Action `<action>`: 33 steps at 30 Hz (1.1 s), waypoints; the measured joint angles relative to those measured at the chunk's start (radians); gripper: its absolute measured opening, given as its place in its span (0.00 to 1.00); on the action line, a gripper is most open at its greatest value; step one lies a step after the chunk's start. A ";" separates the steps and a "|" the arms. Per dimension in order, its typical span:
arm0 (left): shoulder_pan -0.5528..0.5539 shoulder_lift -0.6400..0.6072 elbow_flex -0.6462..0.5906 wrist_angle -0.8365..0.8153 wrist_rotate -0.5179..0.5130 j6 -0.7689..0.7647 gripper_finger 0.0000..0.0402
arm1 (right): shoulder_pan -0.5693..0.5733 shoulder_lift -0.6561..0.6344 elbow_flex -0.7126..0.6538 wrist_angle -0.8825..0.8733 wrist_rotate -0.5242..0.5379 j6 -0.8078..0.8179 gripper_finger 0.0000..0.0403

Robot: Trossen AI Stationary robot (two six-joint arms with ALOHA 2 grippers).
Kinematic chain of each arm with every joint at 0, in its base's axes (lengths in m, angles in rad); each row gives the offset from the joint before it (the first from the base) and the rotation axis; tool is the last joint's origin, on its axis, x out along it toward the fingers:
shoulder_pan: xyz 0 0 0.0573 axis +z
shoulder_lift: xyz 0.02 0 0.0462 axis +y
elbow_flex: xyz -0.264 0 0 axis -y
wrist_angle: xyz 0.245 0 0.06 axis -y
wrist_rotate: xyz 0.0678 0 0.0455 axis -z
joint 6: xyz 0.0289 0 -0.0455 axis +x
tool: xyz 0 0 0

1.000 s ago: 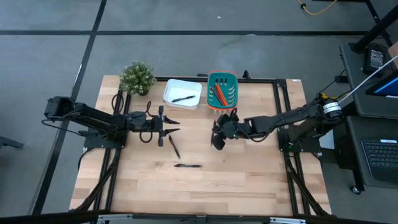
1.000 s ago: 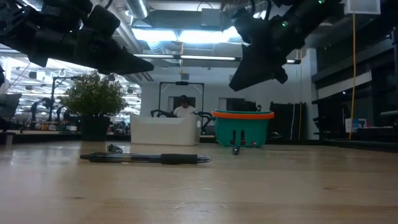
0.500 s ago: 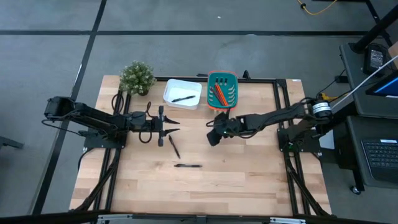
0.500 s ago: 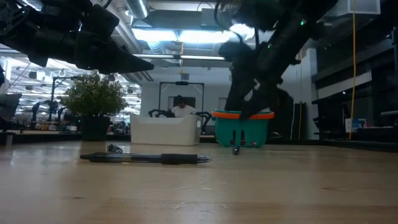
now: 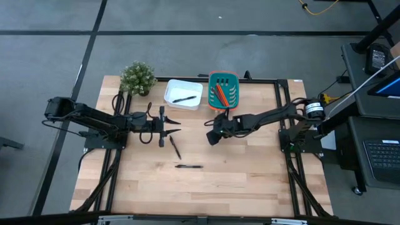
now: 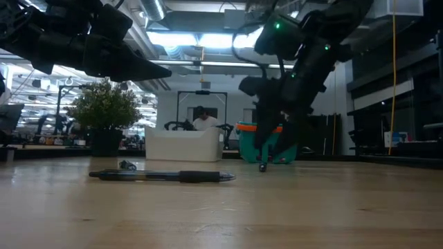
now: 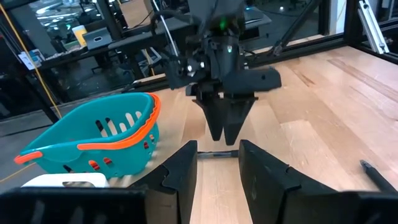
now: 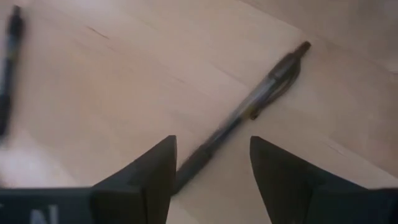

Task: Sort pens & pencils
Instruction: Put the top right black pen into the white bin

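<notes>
Several black pens lie on the table. One pen (image 8: 249, 112) lies right under my right gripper (image 8: 211, 168), which hangs open just above it (image 6: 265, 142), fingers on either side and touching nothing. That pen also shows in the left wrist view (image 7: 217, 154). Two more pens (image 5: 175, 148) (image 5: 188, 166) lie toward the near left. Another pen (image 5: 183, 99) lies in the white tray (image 5: 172, 87). Orange-red pencils (image 5: 220, 94) lie in the teal basket (image 5: 223, 76). My left gripper (image 5: 174, 129) waits open at mid-left, above the table.
A potted plant (image 5: 137, 77) stands at the far left corner, beside the tray. The nearest strip of the table (image 5: 206, 194) is bare wood. A person (image 6: 203, 121) sits in the room beyond the far edge.
My right gripper has come down from well above the table to just over the pen, shifting a little toward the table's left edge. The pens and the left arm have stayed put.
</notes>
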 joint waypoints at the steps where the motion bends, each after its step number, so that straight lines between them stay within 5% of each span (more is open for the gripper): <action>1: 0.000 0.000 0.000 0.001 0.000 0.000 0.28 | -0.003 0.009 0.000 -0.002 0.000 0.001 0.51; 12: 0.000 0.000 0.000 0.008 0.000 0.006 0.28 | -0.005 0.128 0.088 -0.067 0.021 0.014 0.51; 23: 0.000 0.000 0.000 0.008 0.000 0.006 0.28 | -0.002 0.246 0.331 -0.445 0.063 -0.027 0.50; 33: -0.001 0.000 0.000 0.007 0.000 0.005 0.28 | -0.003 0.258 0.341 -0.496 0.025 -0.087 0.35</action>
